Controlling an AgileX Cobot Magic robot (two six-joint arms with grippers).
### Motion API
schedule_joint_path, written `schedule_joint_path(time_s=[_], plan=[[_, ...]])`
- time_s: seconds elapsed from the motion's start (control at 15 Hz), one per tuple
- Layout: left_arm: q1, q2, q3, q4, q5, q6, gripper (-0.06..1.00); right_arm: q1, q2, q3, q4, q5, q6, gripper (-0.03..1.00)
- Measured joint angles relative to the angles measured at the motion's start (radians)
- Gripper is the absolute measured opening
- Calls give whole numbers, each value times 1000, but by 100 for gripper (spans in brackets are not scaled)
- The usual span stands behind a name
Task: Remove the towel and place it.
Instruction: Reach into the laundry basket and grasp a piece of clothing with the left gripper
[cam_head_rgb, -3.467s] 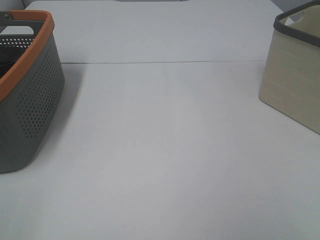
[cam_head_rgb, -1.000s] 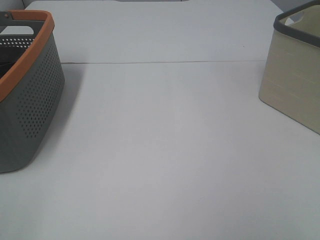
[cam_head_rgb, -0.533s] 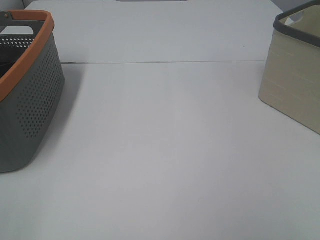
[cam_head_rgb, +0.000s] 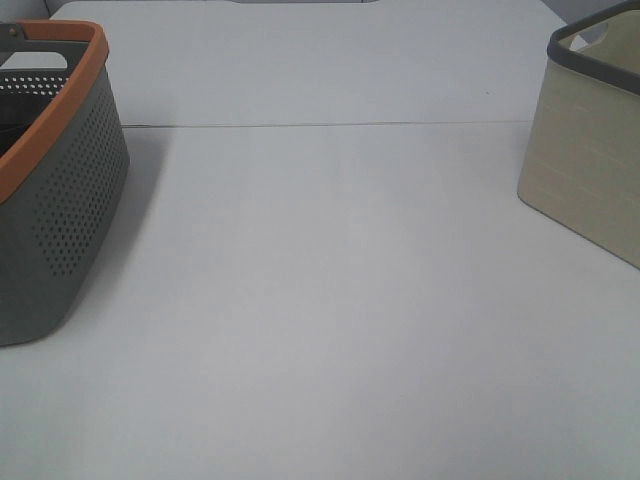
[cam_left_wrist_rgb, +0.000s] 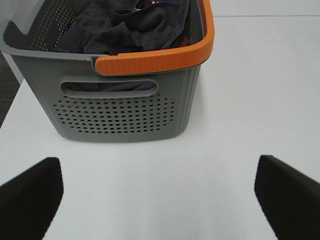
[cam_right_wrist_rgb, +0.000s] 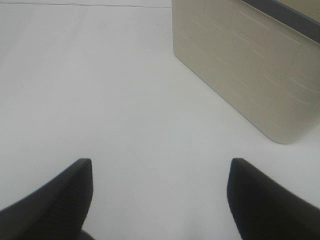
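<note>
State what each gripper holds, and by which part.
Nothing is held. The left gripper and right gripper are open and empty; the dark charcoal-purple terry towel lies in the orange-rimmed grey plastic basket.

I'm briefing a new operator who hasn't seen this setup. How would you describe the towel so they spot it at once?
On the white table, find the grey perforated basket with the orange rim, on the left. The towel is the dark, crumpled cloth inside it, the only rumpled thing in view.
</note>
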Motion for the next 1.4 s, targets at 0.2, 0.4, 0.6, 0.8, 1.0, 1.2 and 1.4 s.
schedule_joint_path(time_s=[0.2,0.4,0.6,0.8,1.0,1.2,1.4], plan=[[0,101,-65,0,20,3,98,0,0,0,0,0,0,67],[0,316,-231,0,77,73,98,0,0,0,0,0,0,67],[0,680,-501,0,140,247,98,0,0,0,0,0,0,67],[0,949,-717,0,141,401,98,0,0,0,0,0,0,67],[22,1173,-873,-4,141,555,98,0,0,0,0,0,0,67],[115,1404,-968,-6,138,751,98,0,0,0,0,0,0,67],[155,1568,-998,-2,91,871,98,0,0,0,0,0,0,67]])
